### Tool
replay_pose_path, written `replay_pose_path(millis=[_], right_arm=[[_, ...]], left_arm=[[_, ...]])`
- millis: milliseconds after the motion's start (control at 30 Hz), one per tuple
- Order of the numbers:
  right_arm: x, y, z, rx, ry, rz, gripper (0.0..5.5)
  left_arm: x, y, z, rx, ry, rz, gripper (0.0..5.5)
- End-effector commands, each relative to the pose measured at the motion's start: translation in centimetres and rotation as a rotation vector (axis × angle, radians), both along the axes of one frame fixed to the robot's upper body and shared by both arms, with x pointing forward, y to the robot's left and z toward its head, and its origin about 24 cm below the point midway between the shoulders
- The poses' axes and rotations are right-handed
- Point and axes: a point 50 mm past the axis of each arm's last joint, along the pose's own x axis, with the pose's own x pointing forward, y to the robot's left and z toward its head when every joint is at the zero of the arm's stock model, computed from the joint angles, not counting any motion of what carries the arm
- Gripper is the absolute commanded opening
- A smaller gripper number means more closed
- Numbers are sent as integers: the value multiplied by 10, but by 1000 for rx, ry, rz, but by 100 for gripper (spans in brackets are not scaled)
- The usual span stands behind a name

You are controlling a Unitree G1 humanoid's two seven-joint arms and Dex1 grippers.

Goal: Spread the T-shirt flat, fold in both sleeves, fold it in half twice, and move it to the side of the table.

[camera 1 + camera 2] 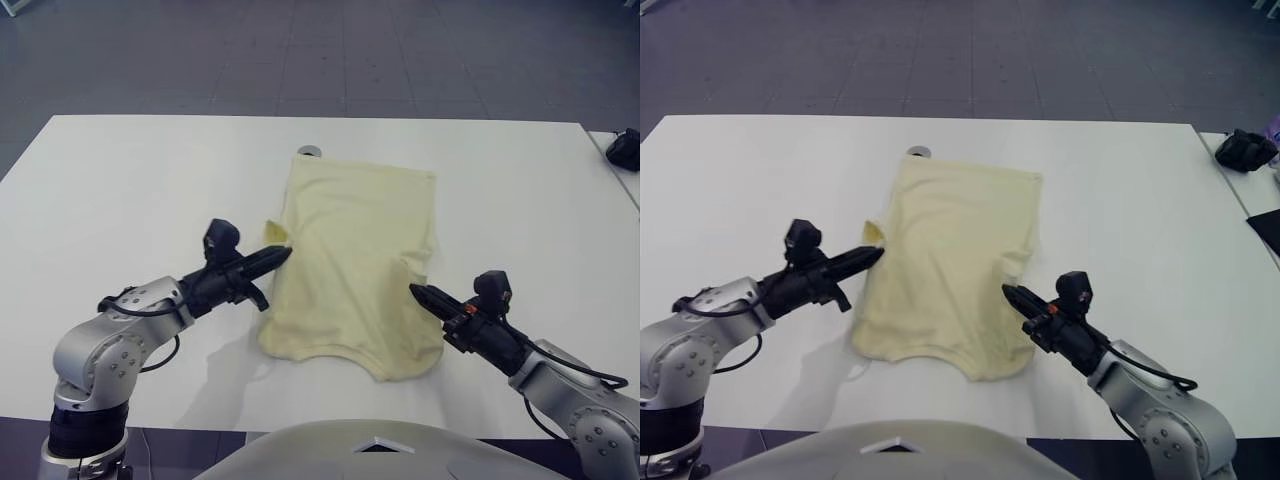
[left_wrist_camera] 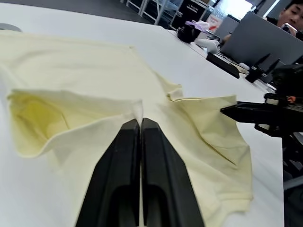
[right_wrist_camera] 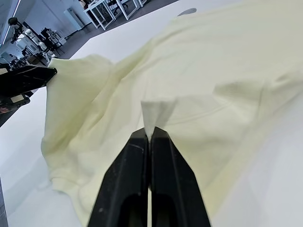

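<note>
T-shirt (image 1: 355,265) on table (image 1: 120,180), left tool (image 1: 282,252) and right tool (image 1: 415,291) pinching its sides, grey disc (image 1: 309,151) beyond

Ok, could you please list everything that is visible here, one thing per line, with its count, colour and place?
T-shirt: one, pale yellow, lying wrinkled on the middle of the table.
table: one, white, under the T-shirt.
small round object: one, grey, on the table at the T-shirt's far edge.
black object: one, black, on a neighbouring surface at the far right.
left gripper: one, black, shut on the T-shirt's left edge.
right gripper: one, black, shut on the T-shirt's right edge.
</note>
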Motion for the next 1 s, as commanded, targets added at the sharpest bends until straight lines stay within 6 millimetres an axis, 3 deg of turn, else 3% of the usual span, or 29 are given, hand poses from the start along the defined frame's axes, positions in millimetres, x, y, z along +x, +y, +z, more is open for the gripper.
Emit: replay_pose_path(millis=[33, 167, 267, 433, 567, 700, 833, 1000], right_arm=[[3, 11, -13, -38, 38, 115, 1], [5, 14, -20, -80, 43, 184, 0], [11, 11, -17, -116, 8, 201, 50], [6, 13, 6, -119, -55, 304, 126], [-4, 9, 35, -77, -76, 380, 181], [22, -17, 47, -147, -138, 189, 250], [27, -38, 30, -377, -169, 145, 312], [0, -34, -7, -530, -174, 296, 392]], left_arm=[[-5, -10, -22, 103, 25, -114, 0], [-3, -8, -32, 179, -4, -156, 19], [-3, -5, -24, 145, -43, -174, 64], [-13, 7, -4, 47, -65, -229, 143], [0, 29, 8, 81, -138, -108, 200], [15, 48, 4, 209, -214, 35, 272], [11, 54, -11, 360, -285, -8, 338], [3, 56, -25, 394, -287, -25, 421]])
